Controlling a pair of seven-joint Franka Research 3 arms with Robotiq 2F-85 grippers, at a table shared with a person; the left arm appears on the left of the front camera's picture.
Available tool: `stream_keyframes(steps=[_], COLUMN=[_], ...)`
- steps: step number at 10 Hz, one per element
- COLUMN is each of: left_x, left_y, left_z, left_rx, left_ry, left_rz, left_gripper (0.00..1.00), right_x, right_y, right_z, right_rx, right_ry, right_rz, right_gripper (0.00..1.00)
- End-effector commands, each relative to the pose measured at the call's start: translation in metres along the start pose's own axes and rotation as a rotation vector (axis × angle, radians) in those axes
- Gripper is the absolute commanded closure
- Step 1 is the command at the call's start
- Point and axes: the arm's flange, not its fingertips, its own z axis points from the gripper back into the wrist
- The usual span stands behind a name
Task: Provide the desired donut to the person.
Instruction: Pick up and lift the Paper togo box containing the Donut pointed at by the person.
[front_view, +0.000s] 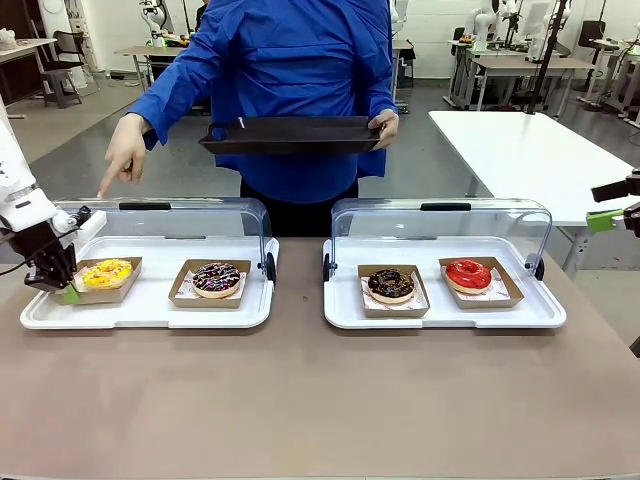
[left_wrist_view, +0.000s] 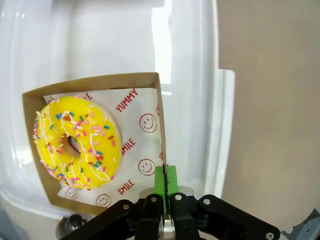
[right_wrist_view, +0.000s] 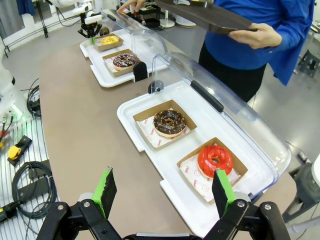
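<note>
1. Front view: the person's hand (front_view: 125, 150) points down at the yellow sprinkled donut (front_view: 107, 272). It lies in its cardboard tray (front_view: 130, 288), just beside the left gripper (front_view: 62, 290) on that gripper's inner side. The dark serving tray (front_view: 290, 135) is held well beyond it.
2. Left wrist view: the green pads are clenched on the cardboard tray's side wall near a corner, and the donut sits ahead and off to one side of them. The donut looks light and soft, with icing that would smear. The wall is the right place to hold, though thin card pinched at one corner may sag or tip.
3. Right wrist view: the right gripper (right_wrist_view: 164, 192) is released, jaws wide and empty, with the red donut (right_wrist_view: 215, 159) just ahead of it.
</note>
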Motion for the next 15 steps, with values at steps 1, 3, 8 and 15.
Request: stream_keyframes(steps=[1,3,8,15], left_x=[0.007,0.025,0.048,0.048], left_y=[-0.052,-0.101,-0.203,-0.19], left_z=[0.021,0.042,0.093,0.171], left_rx=[0.079,0.032,0.241,0.339], left_ry=[0.045,0.057,0.044,0.002], left_rz=[-0.011,-0.005,-0.035,-0.199], left_gripper=[1.0,1.0,1.0,1.0], right_x=[0.0,0.0,0.0,0.0], right_y=[-0.002,-0.002,-0.002,-0.002], right_z=[-0.001,-0.001,-0.001,-0.001], right_rx=[0.005,0.005,0.005,0.005], right_ry=[-0.014,-0.014,-0.014,-0.014], right_rz=[0.011,0.011,0.011,0.011], right_gripper=[0.0,0.0,0.0,0.0])
